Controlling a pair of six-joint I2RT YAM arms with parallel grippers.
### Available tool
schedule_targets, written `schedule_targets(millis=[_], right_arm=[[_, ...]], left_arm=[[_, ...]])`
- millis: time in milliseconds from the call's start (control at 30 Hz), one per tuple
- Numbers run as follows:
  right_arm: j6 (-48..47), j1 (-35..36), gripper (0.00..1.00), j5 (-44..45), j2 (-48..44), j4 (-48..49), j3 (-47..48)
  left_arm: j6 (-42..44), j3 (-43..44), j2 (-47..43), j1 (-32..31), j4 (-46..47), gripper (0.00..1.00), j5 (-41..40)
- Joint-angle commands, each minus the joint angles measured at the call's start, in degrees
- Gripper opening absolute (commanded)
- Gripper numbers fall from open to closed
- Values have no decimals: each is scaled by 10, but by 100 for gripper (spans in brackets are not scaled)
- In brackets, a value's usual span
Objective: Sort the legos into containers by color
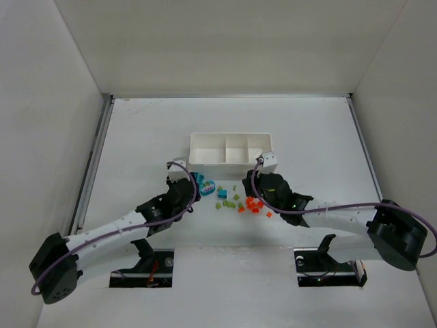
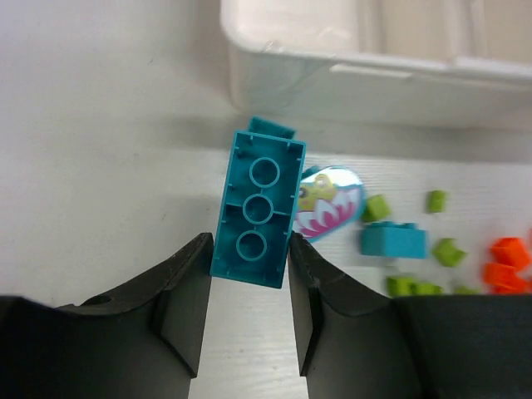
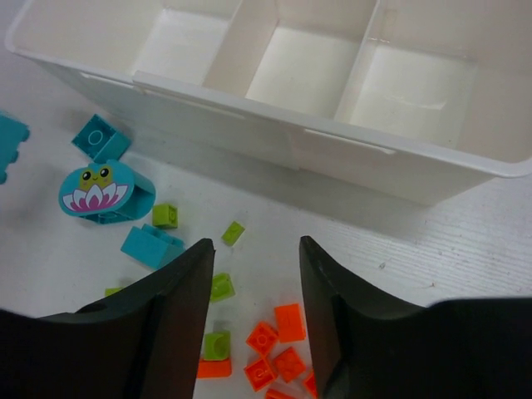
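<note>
Legos (image 1: 235, 201) lie loose on the white table (image 1: 136, 137) at mid-frame in the top view, just below the tray (image 1: 231, 162). All three of its square compartments look bare.

The left claw (image 2: 249, 249) has one of them, a long teal brick (image 2: 258, 208). The jaws are drawn in against its two long sides and pinch only the near end. Its long axis runs from the claw up the frame, leaning slightly right, toward the tray's left corner at the top of the left wrist view. Its hollow underside with three round tubes faces the camera. It is clear of the table. By my reading, the coming move is a carry forward and over the tray wall, and the left arm is the nearer one to the left compartment.

The right claw (image 3: 256, 248) stands open and holds nothing. Orange bricks (image 3: 274, 345) and green bricks (image 3: 220, 287) lie below its gap.

All the pieces are hard, glossy plastic with sharp edges. A rounded teal frog piece (image 3: 98, 189) has a printed face. The tray is smooth, thin-walled and slightly translucent.
</note>
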Motion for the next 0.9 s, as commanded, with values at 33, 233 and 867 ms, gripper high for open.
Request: schedule_targets(millis=[33, 233, 867], right_arm=[[-3, 7, 43, -5, -16, 34, 13], [-6, 22, 40, -14, 0, 34, 20], [-7, 91, 63, -8, 124, 10, 109]], left_arm=[[-5, 41, -82, -15, -49, 18, -17], [35, 126, 4, 31, -6, 19, 27], [80, 256, 204, 135, 85, 58, 92]])
